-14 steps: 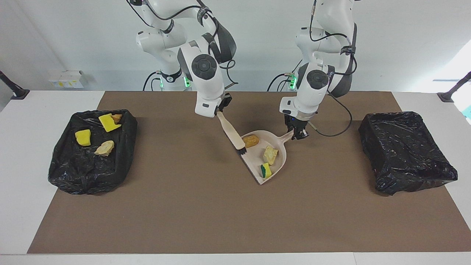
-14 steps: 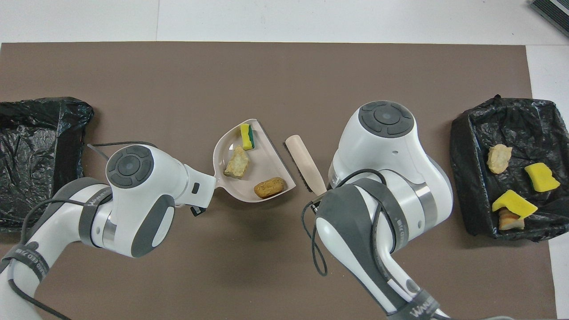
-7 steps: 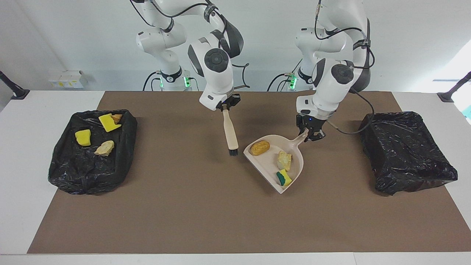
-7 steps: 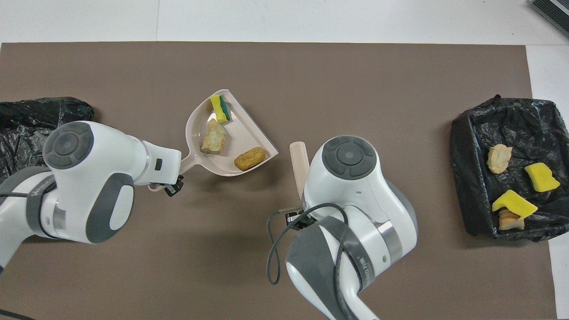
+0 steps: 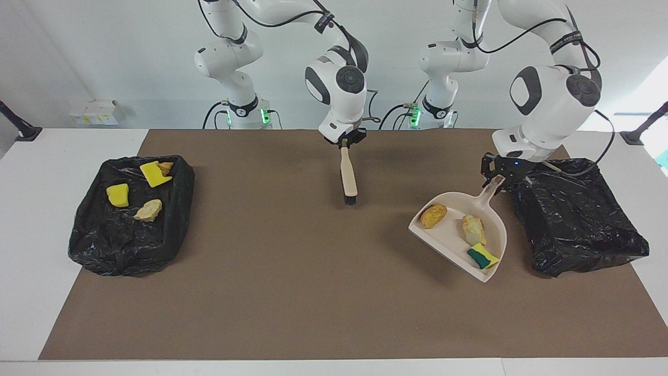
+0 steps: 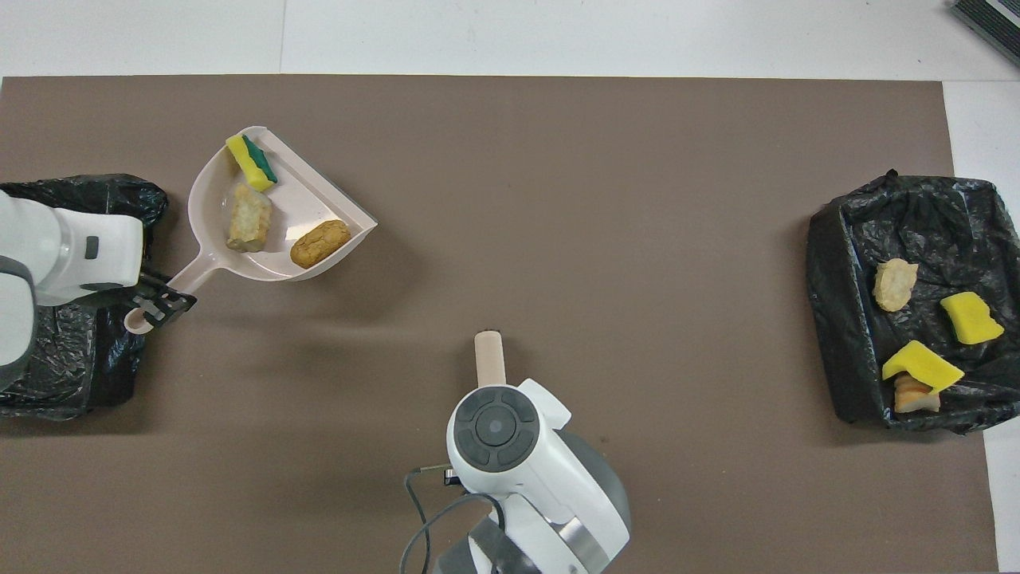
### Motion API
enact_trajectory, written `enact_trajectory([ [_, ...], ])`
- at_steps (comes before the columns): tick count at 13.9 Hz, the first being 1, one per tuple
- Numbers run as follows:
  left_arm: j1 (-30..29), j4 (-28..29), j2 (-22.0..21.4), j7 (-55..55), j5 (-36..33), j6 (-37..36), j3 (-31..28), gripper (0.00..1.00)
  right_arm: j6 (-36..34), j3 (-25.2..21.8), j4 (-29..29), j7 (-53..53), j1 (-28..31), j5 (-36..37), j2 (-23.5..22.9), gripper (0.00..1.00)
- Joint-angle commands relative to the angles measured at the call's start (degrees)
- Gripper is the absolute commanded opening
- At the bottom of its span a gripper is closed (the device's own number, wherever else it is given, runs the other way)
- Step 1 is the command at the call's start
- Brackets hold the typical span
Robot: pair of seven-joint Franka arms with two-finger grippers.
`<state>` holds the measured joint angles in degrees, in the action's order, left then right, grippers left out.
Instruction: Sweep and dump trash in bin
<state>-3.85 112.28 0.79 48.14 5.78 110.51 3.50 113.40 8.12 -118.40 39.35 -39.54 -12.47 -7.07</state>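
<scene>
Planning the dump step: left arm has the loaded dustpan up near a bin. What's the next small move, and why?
Probably carry the dustpan a little more toward the left arm's end, until it is over the empty bin. The left claw holds its handle at the bin's edge, but the pan and its three scraps hang over the mat; tipping now would likely spill them. The right arm is moving the brush back and down.

SITE: robotics lab | EVIDENCE: two white articulated robot arms (image 5: pixel 339 78); white worktop (image 5: pixel 47 172) with brown mat (image 5: pixel 292 271); bare white wall (image 5: pixel 104 52)
</scene>
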Motion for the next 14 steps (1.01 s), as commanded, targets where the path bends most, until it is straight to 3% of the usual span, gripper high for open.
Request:
enact_trajectory([
  [1, -6.9, -4.7, 0.8, 6.8, -0.1, -5.7, 0.6, 0.0, 1.4, -0.1, -3.1, 1.3, -2.1, -4.3, 2.6, 0.0],
  [7, -20.7, -11.8, 4.2, 19.4, -4.9, -8.9, 0.5, 0.0, 8.3, -0.1, -9.2, 6.4, -7.5, -6.9, 3.6, 0.0],
  [8, -22.3, -13.4, 4.9, 19.4, -5.9, -8.9, 0.5, 0.0, 7.9, -0.1, -8.9, 6.4, -7.5, -6.9, 3.5, 0.04],
  [9, -24.6, -14.9, 5.9, 20.0, -6.3, -9.7, 0.5, 0.0, 7.5, -0.1, -8.3, 6.3, -7.3, -6.9, 3.2, 0.66],
  [10, -27.1, -16.6, 7.4, 23.4, -7.2, -10.1, 0.5, 0.0, 6.8, -0.2, -7.6, 6.2, -7.3, -6.9, 3.2, 1.0],
  [12, -29.1, -19.7, 10.2, 32.5, -10.2, -10.0, 0.4, 0.0, 4.4, -0.5, -5.5, 6.1, -6.5, -6.6, 3.3, 1.0],
  [14, -30.3, -21.9, 11.5, 34.2, -16.0, -10.2, 0.3, 0.0, 1.9, -0.6, -3.3, 5.4, -4.9, -5.7, 3.4, 1.0],
])
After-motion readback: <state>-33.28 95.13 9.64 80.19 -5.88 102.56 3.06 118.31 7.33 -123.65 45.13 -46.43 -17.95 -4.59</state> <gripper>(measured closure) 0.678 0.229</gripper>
